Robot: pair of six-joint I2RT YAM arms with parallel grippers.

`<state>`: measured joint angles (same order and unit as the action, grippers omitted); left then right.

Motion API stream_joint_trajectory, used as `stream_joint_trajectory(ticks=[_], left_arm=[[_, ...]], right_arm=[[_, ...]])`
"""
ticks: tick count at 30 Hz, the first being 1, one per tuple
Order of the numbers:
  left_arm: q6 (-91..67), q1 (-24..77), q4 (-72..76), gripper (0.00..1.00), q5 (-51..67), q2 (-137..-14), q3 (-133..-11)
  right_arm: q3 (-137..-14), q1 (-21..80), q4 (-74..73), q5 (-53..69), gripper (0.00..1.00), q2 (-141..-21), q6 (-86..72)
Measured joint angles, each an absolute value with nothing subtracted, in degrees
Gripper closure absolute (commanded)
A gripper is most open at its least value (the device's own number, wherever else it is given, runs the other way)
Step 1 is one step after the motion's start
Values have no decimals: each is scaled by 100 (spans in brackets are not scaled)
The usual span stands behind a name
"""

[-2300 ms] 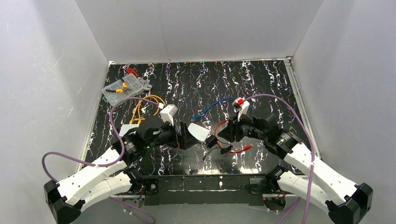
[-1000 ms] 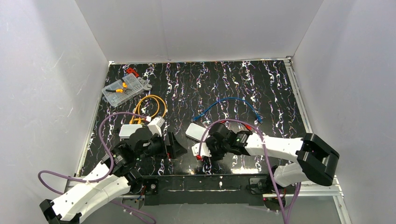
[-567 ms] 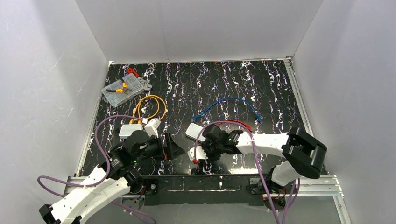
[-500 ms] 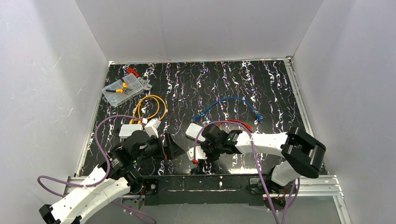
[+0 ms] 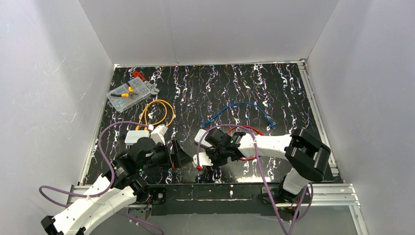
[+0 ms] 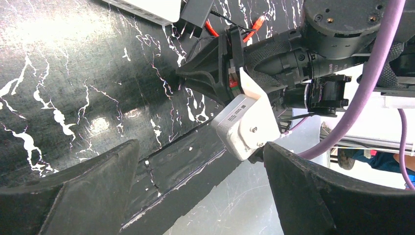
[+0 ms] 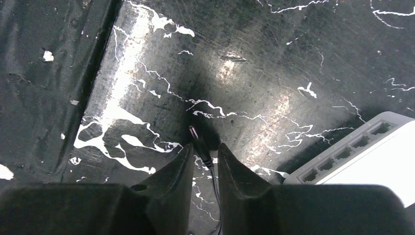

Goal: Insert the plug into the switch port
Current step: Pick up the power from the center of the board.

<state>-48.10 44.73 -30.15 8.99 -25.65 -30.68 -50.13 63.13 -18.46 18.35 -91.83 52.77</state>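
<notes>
The switch (image 7: 372, 161) runs off the right edge; the fingers (image 7: 169, 181) hide little of the plug (image 7: 200, 147).

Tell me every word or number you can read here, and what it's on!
No text can be read in any view.
Tiny dark print on the silver block at the right wrist: too blurred to read.
The switch and the plug: no lettering shows.
</notes>
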Motion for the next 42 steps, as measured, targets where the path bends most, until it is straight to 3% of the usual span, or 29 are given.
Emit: stream_joint_trajectory(ticks=[5,10,23,42], left_arm=[[-4807,4473,-3033,2,899,-2565,-3068],[-4818,4469,-3055,2,899,-2536,-3068],[-4825,4436,-3238,2,882,-2434,-3070],[-4753,4436,-2906,2,1623,-2600,-2954]], right_arm=[[-5201,6324,-2152,1907,81,-9314,5269],[-5240,6351,-2246,1929,99,-9338,5256],[-4897,6471,-1739,2117,99,-9131,4757],[-3350,6619,56,2342,99,-7474,3369]])
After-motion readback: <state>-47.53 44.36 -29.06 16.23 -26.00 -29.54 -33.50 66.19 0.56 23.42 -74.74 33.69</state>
